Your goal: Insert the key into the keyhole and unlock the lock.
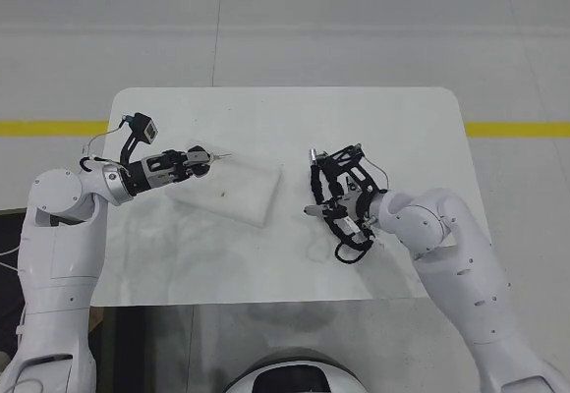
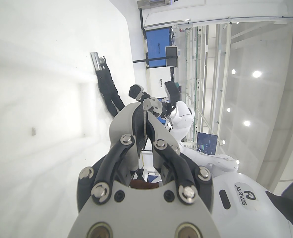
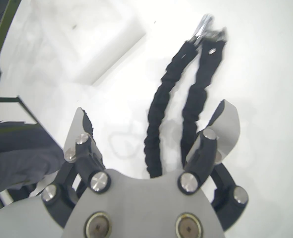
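Top view: the left hand (image 1: 202,158) pinches the key (image 1: 222,156), well apart from the lock (image 1: 316,157) on the tabletop (image 1: 265,265). Left wrist view: align the key with the lock. Right wrist view: the right hand (image 3: 153,110), spread astride the chain (image 3: 198,95), should steady it first.

Glossy white rounded shells on left arm (image 1: 57,196) and right arm (image 1: 442,231), a dark printed logo (image 2: 245,195) on one shell. Behind the left jaws, a silver-grey palm plate (image 2: 146,206) with two brass-toned recessed bolts (image 2: 99,231); black linkage bars (image 2: 116,154) pinned by round silver screws (image 2: 126,139) running forward to pale grey fingers (image 2: 121,122) lined with black textured pads (image 2: 139,122). Same build behind the right jaws: grey plate (image 3: 146,204), black links (image 3: 205,149), silver screw heads (image 3: 100,181), curved silver fingers (image 3: 229,122). Further back from the left jaws, a small grey camera box (image 1: 142,126) on a black bracket (image 1: 128,147), thin cable (image 1: 94,145) trailing.
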You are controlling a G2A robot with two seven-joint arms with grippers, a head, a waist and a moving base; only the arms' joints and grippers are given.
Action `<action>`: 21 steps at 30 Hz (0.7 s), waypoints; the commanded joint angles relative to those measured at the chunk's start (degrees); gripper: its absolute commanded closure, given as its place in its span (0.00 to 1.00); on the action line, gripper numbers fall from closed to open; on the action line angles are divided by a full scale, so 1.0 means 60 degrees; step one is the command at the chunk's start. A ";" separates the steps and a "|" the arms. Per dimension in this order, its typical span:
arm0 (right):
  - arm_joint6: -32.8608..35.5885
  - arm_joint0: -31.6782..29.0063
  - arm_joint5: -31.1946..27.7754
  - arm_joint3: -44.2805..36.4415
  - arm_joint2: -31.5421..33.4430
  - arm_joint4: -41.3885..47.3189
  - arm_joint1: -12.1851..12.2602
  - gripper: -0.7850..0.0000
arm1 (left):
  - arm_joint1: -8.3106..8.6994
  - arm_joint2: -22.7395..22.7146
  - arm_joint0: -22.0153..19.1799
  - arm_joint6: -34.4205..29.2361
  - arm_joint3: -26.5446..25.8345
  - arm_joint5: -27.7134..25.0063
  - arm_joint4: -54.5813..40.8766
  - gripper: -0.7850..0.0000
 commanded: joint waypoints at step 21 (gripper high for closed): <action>0.0838 0.4087 0.2232 0.5362 -0.3380 -0.1705 -0.2038 0.59 | 0.0000 0.0000 0.0000 0.0000 0.0000 0.0000 0.0000 1.00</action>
